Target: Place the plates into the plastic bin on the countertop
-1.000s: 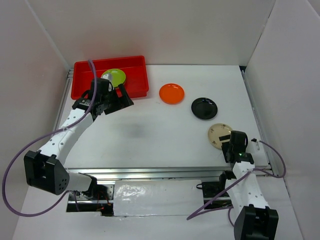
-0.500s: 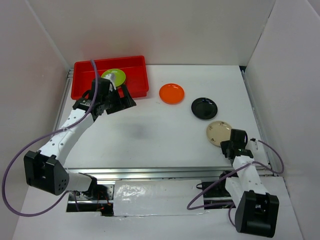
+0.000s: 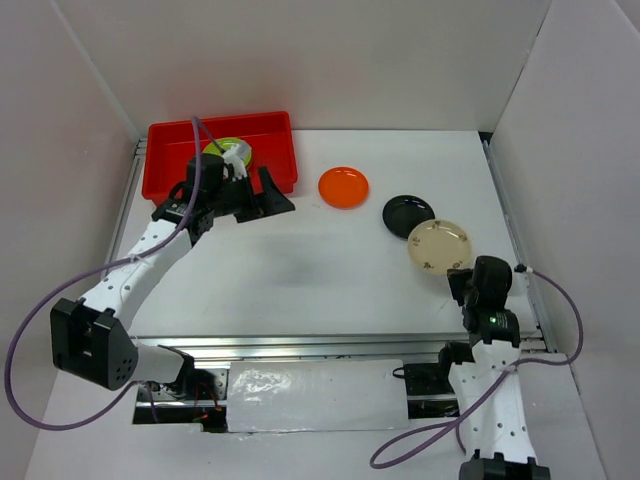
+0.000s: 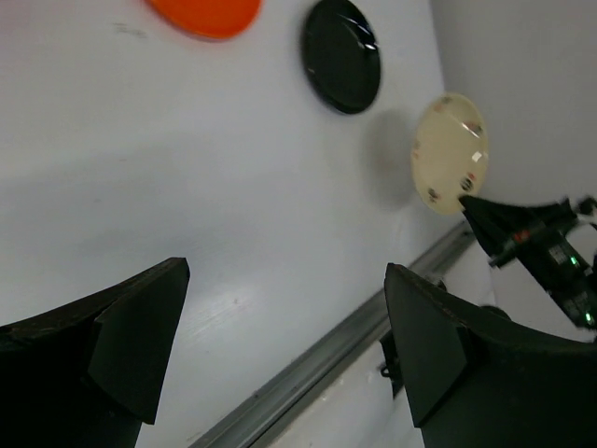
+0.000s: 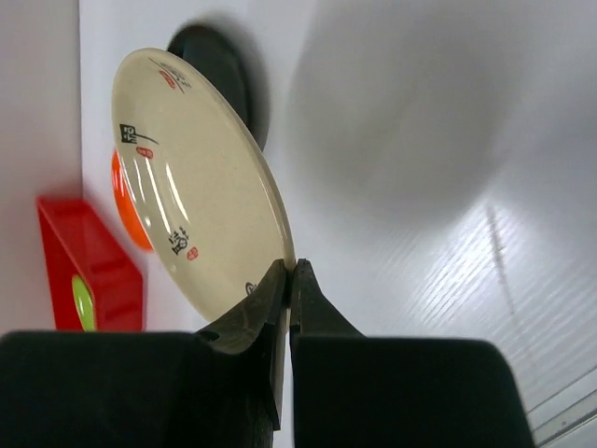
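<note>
A cream plate (image 3: pixel 438 245) (image 5: pixel 191 187) hangs tilted above the countertop (image 3: pixel 300 270), and my right gripper (image 3: pixel 460 277) (image 5: pixel 291 271) is shut on its near rim. Beside it, partly under its far edge, lies a black plate (image 3: pixel 403 214) (image 4: pixel 341 54). An orange plate (image 3: pixel 343 186) lies further left. The red plastic bin (image 3: pixel 165 172) at the back left holds a lime green plate (image 3: pixel 226 149), partly hidden by my left wrist. In front of the bin's right end my left gripper (image 3: pixel 262 200) (image 4: pixel 286 271) stands open with nothing between its fingers.
A metal rail (image 3: pixel 300 345) (image 4: pixel 308 373) runs along the countertop's front edge. White walls close in the left, back and right sides. Purple cables loop beside both arm bases.
My right gripper has shut on the cream plate's rim and lifted it up and toward the black plate. My left gripper has swung to the right, away from the bin.
</note>
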`<state>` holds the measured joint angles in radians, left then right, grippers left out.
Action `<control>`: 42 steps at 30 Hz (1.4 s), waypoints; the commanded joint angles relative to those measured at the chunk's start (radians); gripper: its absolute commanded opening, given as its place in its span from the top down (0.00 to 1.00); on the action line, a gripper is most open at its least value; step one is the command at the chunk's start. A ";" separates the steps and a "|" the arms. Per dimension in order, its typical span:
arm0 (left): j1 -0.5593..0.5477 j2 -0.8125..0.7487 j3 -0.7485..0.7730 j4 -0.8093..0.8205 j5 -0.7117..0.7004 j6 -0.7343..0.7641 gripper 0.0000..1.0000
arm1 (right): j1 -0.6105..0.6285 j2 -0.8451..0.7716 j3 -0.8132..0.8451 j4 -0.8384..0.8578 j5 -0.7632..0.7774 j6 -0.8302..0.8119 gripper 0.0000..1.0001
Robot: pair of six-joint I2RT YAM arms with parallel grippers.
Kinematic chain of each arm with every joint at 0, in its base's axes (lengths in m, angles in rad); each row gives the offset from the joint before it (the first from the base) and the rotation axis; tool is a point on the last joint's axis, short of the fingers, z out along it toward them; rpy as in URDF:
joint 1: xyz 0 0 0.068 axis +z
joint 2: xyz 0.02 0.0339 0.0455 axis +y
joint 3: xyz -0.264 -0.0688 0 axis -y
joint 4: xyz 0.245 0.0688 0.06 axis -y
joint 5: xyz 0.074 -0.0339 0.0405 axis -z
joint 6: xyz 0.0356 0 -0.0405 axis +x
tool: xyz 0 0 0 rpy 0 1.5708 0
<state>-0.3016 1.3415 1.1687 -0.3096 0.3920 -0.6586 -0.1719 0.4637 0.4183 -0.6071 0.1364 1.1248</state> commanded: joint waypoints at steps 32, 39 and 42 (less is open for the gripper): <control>-0.033 0.335 0.372 -0.108 -0.342 -0.030 1.00 | 0.514 0.379 0.220 0.446 -0.267 -0.240 0.00; 0.264 0.517 0.538 0.070 -0.446 -0.197 1.00 | 0.399 0.354 0.174 0.417 -0.374 -0.339 0.00; 0.326 0.732 0.768 0.002 -0.440 -0.207 1.00 | 0.373 0.362 0.160 0.437 -0.426 -0.362 0.00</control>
<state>0.0170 1.9400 1.7847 -0.3260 -0.0185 -0.8139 0.2234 0.8230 0.5880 -0.2131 -0.2169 0.8188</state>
